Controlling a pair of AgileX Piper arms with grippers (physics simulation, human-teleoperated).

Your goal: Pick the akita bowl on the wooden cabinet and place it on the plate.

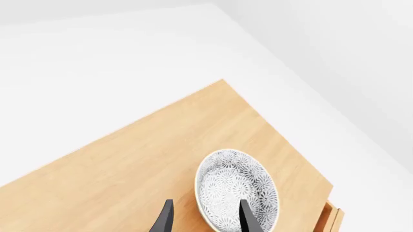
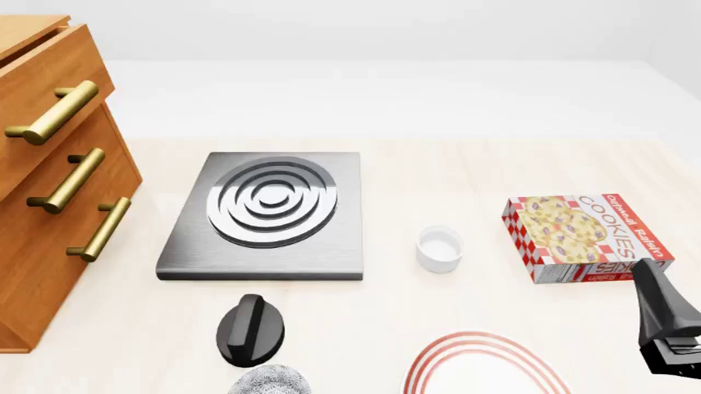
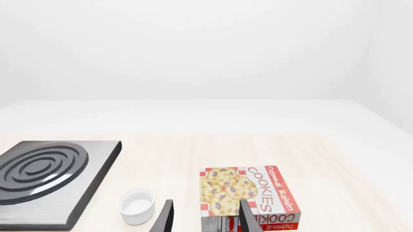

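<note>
Two dark fingers of the left gripper (image 1: 205,217) are seen in the left wrist view, spread apart with nothing held, and one finger (image 1: 248,216) is placed over the akita bowl (image 1: 236,187). The akita bowl is set on top of the wooden cabinet (image 1: 148,159), near one of its corners. In the front view, the wooden cabinet (image 2: 49,164) is found left of the grey stove plate (image 2: 268,215). A small white ramekin (image 2: 439,248) is seen to the right of the stove plate, and a cookie box (image 2: 586,236) is further right. Nearer than the stove plate, a black knob (image 2: 251,329), part of another patterned bowl (image 2: 271,382) and the plate (image 2: 482,365) with red rings are seen. The right gripper (image 3: 205,218) is held open too, with nothing in it, near the cookie box (image 3: 248,195) and ramekin (image 3: 137,205).
</note>
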